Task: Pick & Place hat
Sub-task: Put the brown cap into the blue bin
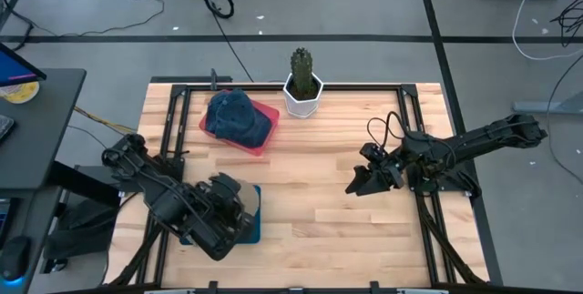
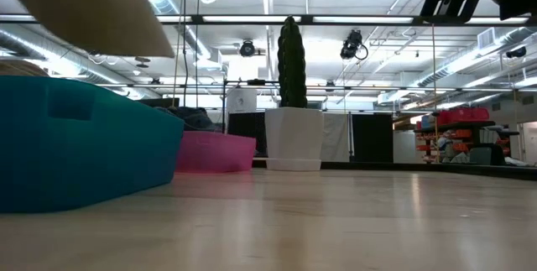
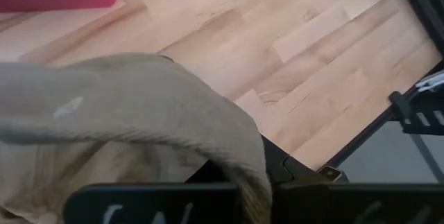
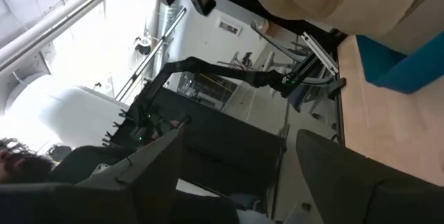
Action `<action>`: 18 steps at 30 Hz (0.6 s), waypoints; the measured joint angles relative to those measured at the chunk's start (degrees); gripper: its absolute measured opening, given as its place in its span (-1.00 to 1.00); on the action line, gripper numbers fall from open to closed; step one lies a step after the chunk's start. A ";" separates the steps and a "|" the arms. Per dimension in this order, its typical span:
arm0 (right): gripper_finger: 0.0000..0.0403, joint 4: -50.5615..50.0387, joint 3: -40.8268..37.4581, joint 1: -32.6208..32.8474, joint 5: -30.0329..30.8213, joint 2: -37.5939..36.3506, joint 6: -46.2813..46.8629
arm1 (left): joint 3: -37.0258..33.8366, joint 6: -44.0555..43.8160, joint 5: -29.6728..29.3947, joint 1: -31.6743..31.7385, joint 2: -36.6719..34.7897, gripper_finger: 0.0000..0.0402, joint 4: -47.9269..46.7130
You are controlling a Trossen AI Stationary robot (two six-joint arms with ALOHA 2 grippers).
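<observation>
Tan hat [image 3: 132,113] clamped in left hand [image 1: 232,205], hanging over the teal bin [image 2: 84,149] at table's [image 1: 319,203] 7 o'clock. Blue hat [image 1: 237,116] sits in the pink tray [image 1: 264,139] at 11 o'clock, cactus pot [image 1: 302,94] just beside it at 12. Right hand [image 1: 357,185] at 3 o'clock, fingers spread, empty, off the table.

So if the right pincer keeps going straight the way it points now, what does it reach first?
Probably the tan hat held by the left pincer above the teal bin; the right pincer points that way, though depth is unclear.
</observation>
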 joint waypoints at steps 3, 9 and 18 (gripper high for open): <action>0.41 0.02 0.00 0.00 0.00 0.01 -0.20 | -0.06 -0.72 0.27 0.01 1.08 -0.97 -0.01; 0.41 0.02 0.00 0.02 0.00 0.01 -0.17 | -0.08 -0.78 1.96 0.33 3.09 -0.97 -0.04; 0.41 0.02 0.00 0.02 0.00 0.01 -0.65 | -0.08 -0.79 5.64 0.42 5.72 -0.97 -0.05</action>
